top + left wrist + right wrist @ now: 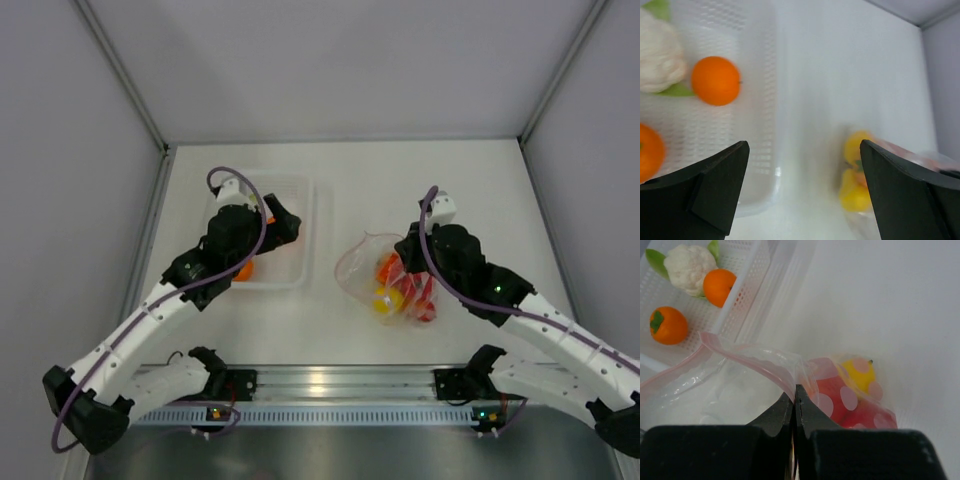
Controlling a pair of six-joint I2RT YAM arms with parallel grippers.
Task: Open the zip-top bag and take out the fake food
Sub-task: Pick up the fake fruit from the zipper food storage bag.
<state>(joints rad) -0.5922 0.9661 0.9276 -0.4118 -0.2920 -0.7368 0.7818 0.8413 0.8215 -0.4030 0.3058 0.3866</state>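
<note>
right gripper (795, 390) pinches the limp, slippery-looking bag (715, 390) at its likely firmer pink zip (755, 358); left gripper (803, 146) gapes over the tray (762, 100).

- Zip-top bag (358, 265): clear, crinkled plastic with white dots and a pink zip strip. It lies to the right of the white tray (752, 270) and apart from it. The mouth gapes open, and its rim is pinched in the right gripper (795, 390).
- Inside the bag: yellow lemon (859, 371) and red pieces (840, 407), bunched at the closed end.
- In the tray: white cauliflower (689, 265) with green leaves, orange (719, 286), and green-topped persimmon (667, 326).
</note>
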